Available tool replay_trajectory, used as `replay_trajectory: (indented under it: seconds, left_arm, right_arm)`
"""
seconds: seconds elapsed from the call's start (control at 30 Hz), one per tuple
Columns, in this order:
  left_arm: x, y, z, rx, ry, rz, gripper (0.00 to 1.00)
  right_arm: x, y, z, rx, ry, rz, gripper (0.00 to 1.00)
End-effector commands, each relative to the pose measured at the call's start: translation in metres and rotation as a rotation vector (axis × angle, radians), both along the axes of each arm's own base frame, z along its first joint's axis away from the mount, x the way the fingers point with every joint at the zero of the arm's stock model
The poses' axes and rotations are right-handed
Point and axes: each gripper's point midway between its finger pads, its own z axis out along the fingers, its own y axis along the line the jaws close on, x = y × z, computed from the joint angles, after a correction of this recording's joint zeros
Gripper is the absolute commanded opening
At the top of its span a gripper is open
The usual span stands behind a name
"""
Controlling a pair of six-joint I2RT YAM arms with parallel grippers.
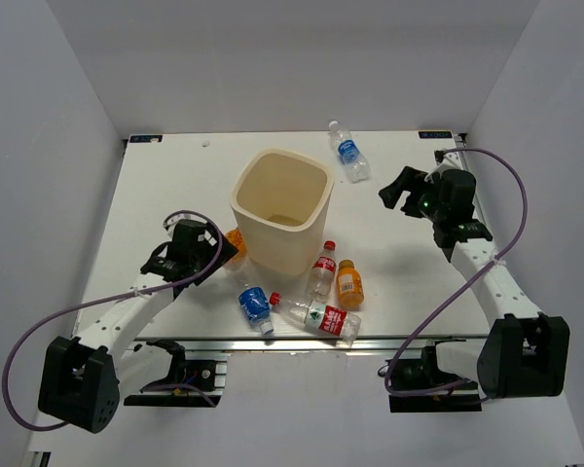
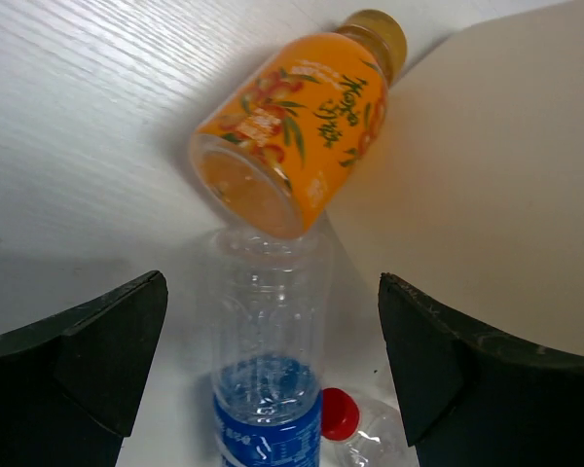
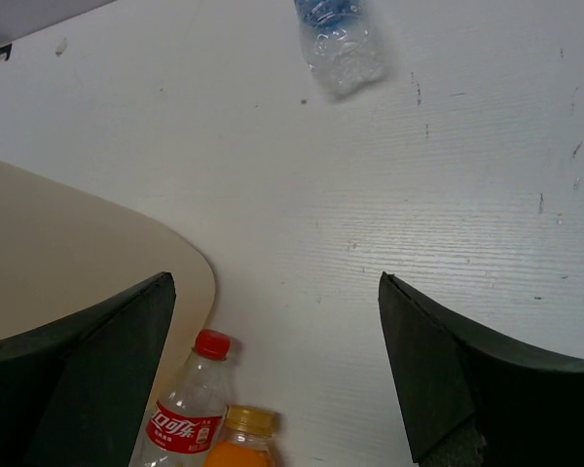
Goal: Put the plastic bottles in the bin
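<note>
Left wrist view shows an orange bottle (image 2: 297, 126) beside the bin (image 2: 487, 195), half-hidden overhead.

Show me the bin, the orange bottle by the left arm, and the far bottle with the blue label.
bin (image 1: 277, 248), top view, its front wall.
orange bottle (image 2: 297, 131), left wrist view, its label.
far blue-label bottle (image 1: 348, 151), top view, its blue label.

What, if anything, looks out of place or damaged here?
Nothing looks spilled or damaged. One orange bottle lies askew right beside the bin, its base overlapping the end of a blue-label bottle. A second blue-label bottle lies alone near the far edge of the table.
</note>
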Motion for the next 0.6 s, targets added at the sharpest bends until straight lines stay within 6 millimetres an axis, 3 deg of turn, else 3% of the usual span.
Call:
replay_trajectory:
  seconds: [0.0,0.1,0.33,0.47,0.57]
  left_arm:
    - [0.014,-0.014,0.006,-0.045,-0.048,0.002,0.98]
    - [0.013,-0.009,-0.004,-0.027,-0.021,0.025,0.98]
    - [0.008,-0.022,-0.035,-0.074,0.028,-0.017,0.98]
    - [0.002,-0.019,-0.048,-0.053,0.079,-0.013,0.86]
    - [0.0,-0.01,-0.047,-0.013,0.081,0.011,0.56]
  right_arm:
    - [0.005,0.006,0.017,-0.024,-0.043,0.061,0.89]
    - [0.005,0.002,0.012,-0.031,-0.043,0.042,0.89]
    - [0.004,0.001,0.007,-0.024,-0.046,0.025,0.89]
    - [0.003,-0.009,0.007,-0.035,-0.053,-0.035,0.89]
    - [0.001,-0.016,0.009,-0.045,-0.079,-0.072,0.89]
